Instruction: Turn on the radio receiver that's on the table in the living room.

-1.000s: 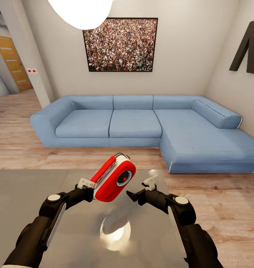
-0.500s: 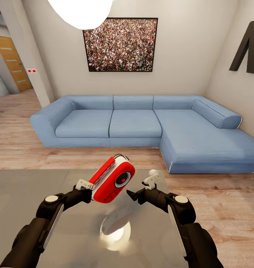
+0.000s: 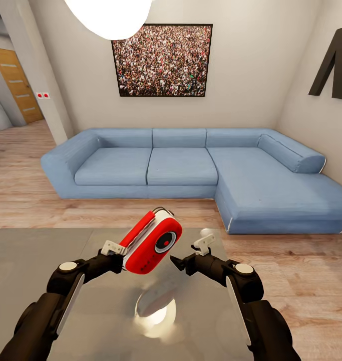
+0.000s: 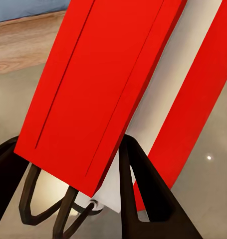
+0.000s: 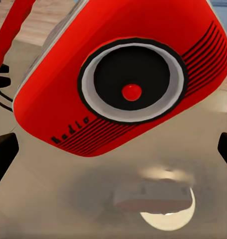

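Slightly lowered — radio receiver (image 3: 151,241) in left pincer (image 3: 118,249).

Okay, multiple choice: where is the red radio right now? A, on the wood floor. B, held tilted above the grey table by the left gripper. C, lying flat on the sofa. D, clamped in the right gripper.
B: the left gripper holds the radio tilted above the table, while the right gripper is beside it, apart.

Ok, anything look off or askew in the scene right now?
Yes: the radio receiver isn't resting on the table. It hangs tilted above the glossy top, gripped by the left claw, its dial facing the open right claw. The dial's centre shows red. Nothing is spilled or damaged.
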Tool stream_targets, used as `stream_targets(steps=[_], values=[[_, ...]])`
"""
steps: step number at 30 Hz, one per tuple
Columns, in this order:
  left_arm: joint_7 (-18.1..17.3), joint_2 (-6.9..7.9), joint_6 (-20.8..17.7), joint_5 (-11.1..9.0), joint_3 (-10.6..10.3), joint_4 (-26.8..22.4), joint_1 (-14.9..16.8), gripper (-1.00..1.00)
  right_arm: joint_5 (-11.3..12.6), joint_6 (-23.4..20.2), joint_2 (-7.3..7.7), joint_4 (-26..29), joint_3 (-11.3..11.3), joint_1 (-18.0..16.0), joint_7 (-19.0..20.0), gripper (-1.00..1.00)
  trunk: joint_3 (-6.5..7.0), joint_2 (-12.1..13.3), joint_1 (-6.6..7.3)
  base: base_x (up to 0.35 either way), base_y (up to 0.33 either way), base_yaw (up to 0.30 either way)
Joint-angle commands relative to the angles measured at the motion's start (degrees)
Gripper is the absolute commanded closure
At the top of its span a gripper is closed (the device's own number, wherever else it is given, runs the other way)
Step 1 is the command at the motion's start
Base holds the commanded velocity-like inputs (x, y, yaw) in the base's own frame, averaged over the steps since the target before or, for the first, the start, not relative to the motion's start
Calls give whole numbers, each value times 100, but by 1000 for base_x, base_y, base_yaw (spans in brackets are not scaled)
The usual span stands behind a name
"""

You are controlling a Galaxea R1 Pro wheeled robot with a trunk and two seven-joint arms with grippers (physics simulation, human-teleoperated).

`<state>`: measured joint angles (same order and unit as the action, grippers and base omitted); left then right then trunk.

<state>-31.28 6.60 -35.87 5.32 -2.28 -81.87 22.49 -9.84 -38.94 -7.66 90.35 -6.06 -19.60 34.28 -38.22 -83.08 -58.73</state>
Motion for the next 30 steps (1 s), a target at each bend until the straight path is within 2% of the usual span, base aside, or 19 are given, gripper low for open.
stream_targets(steps=[1,2,3,20,30], values=[[-1,-1,-7,-49,0,-7,1,100,0,3,1,0,0,0,0,-100,0,0,0,0,0,0],[-1,-1,-8,-49,0,-9,1,100,0,3,0,0,0,0,0,-100,0,0,0,0,0,0],[-1,-1,-8,-49,0,-11,1,100,0,6,0,0,0,0,3,100,0,0,0,0,0,0],[-1,-1,-16,-56,0,-17,1,100,0,9,-33,-19,0,-7,-10,100,0,0,0,0,0,0],[-9,-1,-25,-57,-8,-39,1,100,9,1,-55,-55,0,-157,-42,100,0,0,0,0,0,0]])
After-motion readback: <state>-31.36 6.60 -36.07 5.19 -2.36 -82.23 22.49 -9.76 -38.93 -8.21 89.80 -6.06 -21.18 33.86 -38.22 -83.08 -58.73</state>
